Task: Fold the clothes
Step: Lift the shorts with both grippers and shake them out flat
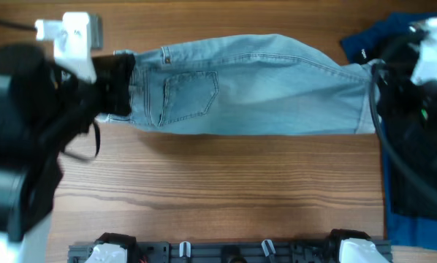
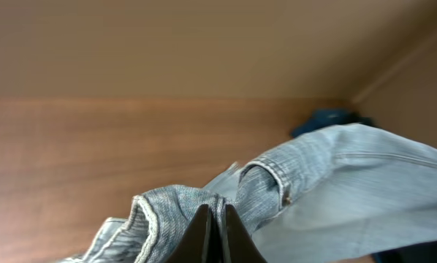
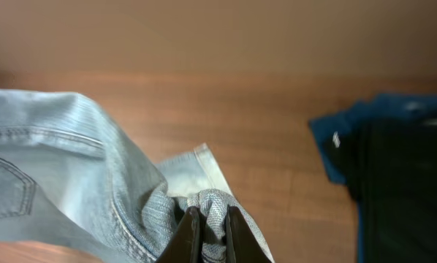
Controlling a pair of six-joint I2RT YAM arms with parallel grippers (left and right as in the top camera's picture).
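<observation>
1. denim shorts [image 1: 262, 84]: one pair, pale light-blue. They are stretched left to right across the far half of the table [image 1: 218, 190], with the waistband end at the left and the hem end at the right. The stitched back pocket [image 1: 191, 95] faces up, left of centre. A shadow runs along the near edge.
2. left gripper [image 2: 215, 212]: at the left end of the shorts. Its jaws are pressed together on a bunched fold of waistband denim.
3. right gripper [image 3: 207, 215]: at the right end of the shorts. Its jaws are pinched narrow on gathered hem cloth.
4. royal-blue garment [image 1: 372, 36]: in the far right corner, just beside the hem end of the shorts.
5. black garment [image 1: 416, 146]: along the right edge of the table, lying over the royal-blue garment.
</observation>
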